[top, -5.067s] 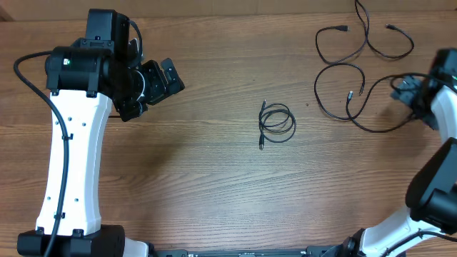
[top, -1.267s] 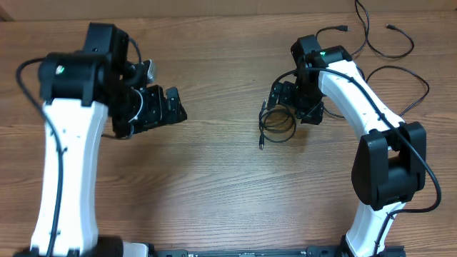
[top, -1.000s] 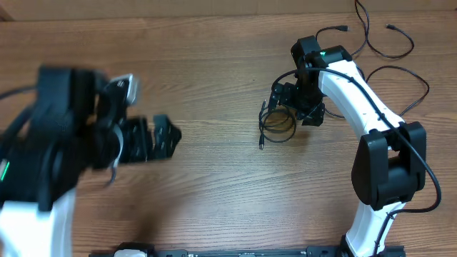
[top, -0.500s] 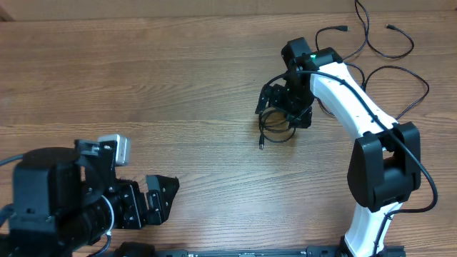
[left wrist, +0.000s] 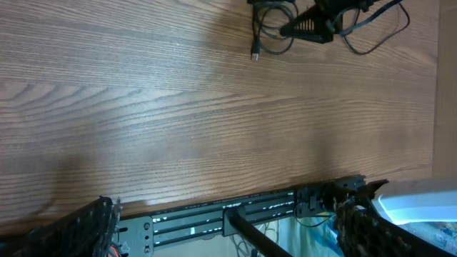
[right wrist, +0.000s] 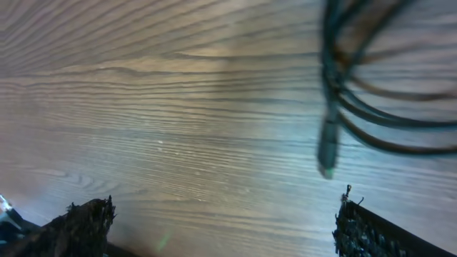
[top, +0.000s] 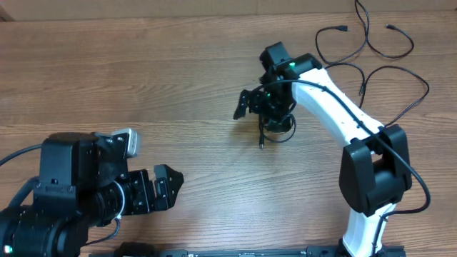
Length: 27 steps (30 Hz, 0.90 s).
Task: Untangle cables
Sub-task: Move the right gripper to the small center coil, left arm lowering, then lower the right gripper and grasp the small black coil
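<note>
A small coiled bundle of thin black cable point(top: 275, 135) lies mid-table, with one plug end point(top: 262, 145) sticking out toward the front. My right gripper point(top: 247, 104) is open and empty, just left of and above the bundle. In the right wrist view the coil point(right wrist: 371, 96) and its plug point(right wrist: 327, 151) sit at the upper right, ahead of the open gripper point(right wrist: 228, 232). Loose wavy cable strands point(top: 413, 44) lie at the far right. My left gripper point(top: 166, 190) is open and empty near the front left. The bundle also shows in the left wrist view point(left wrist: 275, 32).
The table's front edge with a metal rail point(left wrist: 235, 213) lies just below my left gripper point(left wrist: 228, 228). The white right arm point(top: 335, 93) reaches across the table's right half. The loose strands run up to the far right corner.
My left arm has swung back from the far left to the front left edge. My right gripper has moved left across the coiled bundle and stays open.
</note>
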Each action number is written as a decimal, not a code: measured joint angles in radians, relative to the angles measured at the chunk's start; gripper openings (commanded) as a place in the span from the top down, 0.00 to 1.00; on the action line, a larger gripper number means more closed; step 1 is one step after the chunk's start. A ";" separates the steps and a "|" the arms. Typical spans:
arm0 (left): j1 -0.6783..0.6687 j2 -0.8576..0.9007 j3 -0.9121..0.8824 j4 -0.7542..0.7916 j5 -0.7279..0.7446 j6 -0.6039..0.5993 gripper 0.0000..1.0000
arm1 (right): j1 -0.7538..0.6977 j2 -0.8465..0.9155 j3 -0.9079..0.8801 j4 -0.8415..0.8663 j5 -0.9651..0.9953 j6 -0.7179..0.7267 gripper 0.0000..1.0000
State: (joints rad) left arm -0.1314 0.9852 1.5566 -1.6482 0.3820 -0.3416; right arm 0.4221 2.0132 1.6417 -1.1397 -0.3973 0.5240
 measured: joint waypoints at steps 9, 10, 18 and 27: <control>0.000 0.007 0.000 -0.030 -0.018 0.001 0.00 | 0.026 0.000 0.000 0.039 -0.005 0.000 0.00; 0.000 0.007 0.000 -0.026 -0.023 0.001 0.00 | 0.026 0.000 0.000 0.039 -0.005 0.000 0.00; 0.000 0.008 0.000 0.027 -0.042 0.001 0.01 | 0.025 0.000 0.000 0.042 -0.006 0.002 0.03; 0.000 0.028 0.000 0.048 -0.042 0.001 0.00 | -0.022 0.000 0.000 0.055 -0.002 0.060 0.00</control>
State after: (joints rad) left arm -0.1314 1.0130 1.5562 -1.6005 0.3397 -0.3408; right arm 0.4004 2.0132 1.6421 -1.0851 -0.3996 0.5835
